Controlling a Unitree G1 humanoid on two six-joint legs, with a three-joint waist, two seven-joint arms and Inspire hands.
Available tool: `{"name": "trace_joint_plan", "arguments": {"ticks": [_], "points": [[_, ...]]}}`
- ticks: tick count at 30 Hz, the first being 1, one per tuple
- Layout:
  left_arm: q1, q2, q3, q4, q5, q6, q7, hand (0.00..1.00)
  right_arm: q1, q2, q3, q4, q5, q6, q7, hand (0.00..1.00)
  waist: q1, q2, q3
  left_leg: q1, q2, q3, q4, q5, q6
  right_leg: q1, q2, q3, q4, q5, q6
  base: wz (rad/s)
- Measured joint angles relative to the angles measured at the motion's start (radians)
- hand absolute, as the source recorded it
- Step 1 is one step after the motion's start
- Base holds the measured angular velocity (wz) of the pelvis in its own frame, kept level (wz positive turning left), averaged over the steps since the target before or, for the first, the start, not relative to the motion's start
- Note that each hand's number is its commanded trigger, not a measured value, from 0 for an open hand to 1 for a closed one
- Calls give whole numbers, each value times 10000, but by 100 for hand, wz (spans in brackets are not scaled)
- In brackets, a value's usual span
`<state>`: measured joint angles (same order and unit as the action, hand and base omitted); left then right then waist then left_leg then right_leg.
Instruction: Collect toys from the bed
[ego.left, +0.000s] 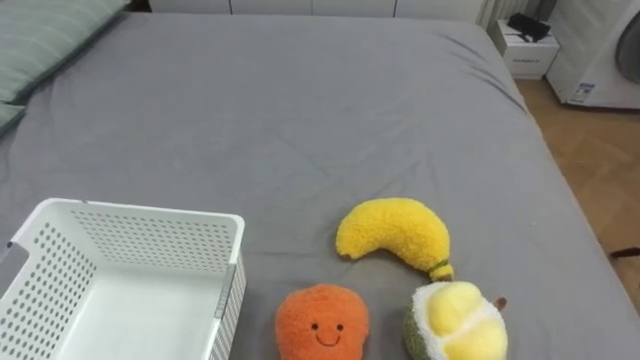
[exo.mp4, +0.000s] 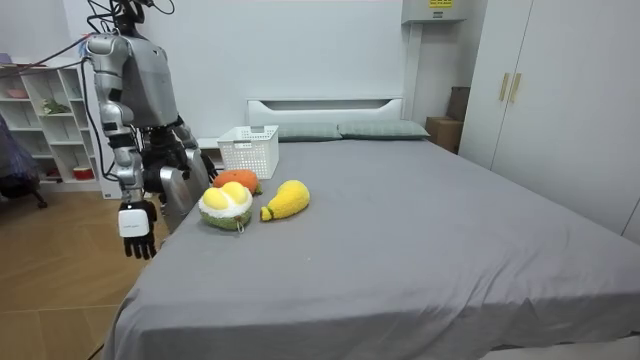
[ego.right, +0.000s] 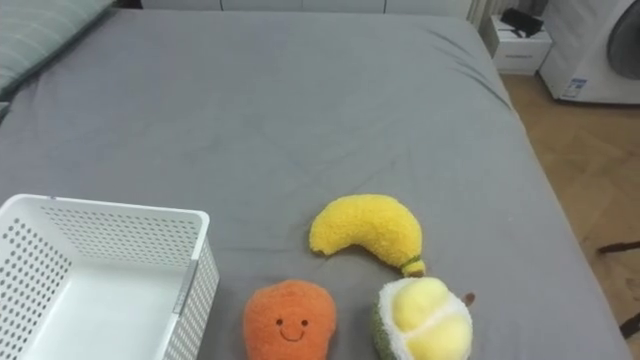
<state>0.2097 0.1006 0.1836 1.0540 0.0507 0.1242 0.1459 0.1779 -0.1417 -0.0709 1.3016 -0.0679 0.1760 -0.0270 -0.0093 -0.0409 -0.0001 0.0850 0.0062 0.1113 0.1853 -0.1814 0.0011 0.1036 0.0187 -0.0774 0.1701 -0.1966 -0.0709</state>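
The grey bed (ego.left: 300, 110) holds an empty white perforated basket (ego.left: 150, 235) near left, then a plush banana (ego.left: 395, 232), durian (ego.left: 458, 322) and orange (ego.left: 322, 322) near right. The right hand (exo.mp4: 137, 228) hangs slack-fingered, holding nothing; the left hand (exo.mp4: 195, 160) I cannot read. A shallow pinch could nudge toys off the near edge.

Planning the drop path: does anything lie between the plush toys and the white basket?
Nothing blocks the orange plush, right beside the basket, or the banana plush. Only the orange plush lies between the durian plush and the basket.
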Motion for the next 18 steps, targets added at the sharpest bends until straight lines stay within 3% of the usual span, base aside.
{"name": "trace_joint_plan", "arguments": {"ticks": [5,7,14,18], "points": [[13,16,453,45,-1,18,-2,0,92,-15,-940,177,1464,-2,-532,0,-153,-146,38,98,42,190,-42,-10,8,10,46,205,8,8,12,-11],[78,35,555,45,50,24,-6,0,130,-93,-1601,178,2179,-9,-899,0,-178,-157,43,108,105,260,-47,-56,36,8,43,225,0,29,32,-9],[110,146,896,39,111,25,-5,0,-2,-215,-2556,-231,3469,-50,-1617,0,-243,-158,44,64,113,277,-47,-85,56,-42,28,222,9,55,44,-1],[111,218,887,92,117,28,-5,0,-340,-397,-2833,-763,3577,-408,-1846,0,-291,-190,47,55,45,284,-69,-84,55,-67,33,237,7,86,46,0]]}}
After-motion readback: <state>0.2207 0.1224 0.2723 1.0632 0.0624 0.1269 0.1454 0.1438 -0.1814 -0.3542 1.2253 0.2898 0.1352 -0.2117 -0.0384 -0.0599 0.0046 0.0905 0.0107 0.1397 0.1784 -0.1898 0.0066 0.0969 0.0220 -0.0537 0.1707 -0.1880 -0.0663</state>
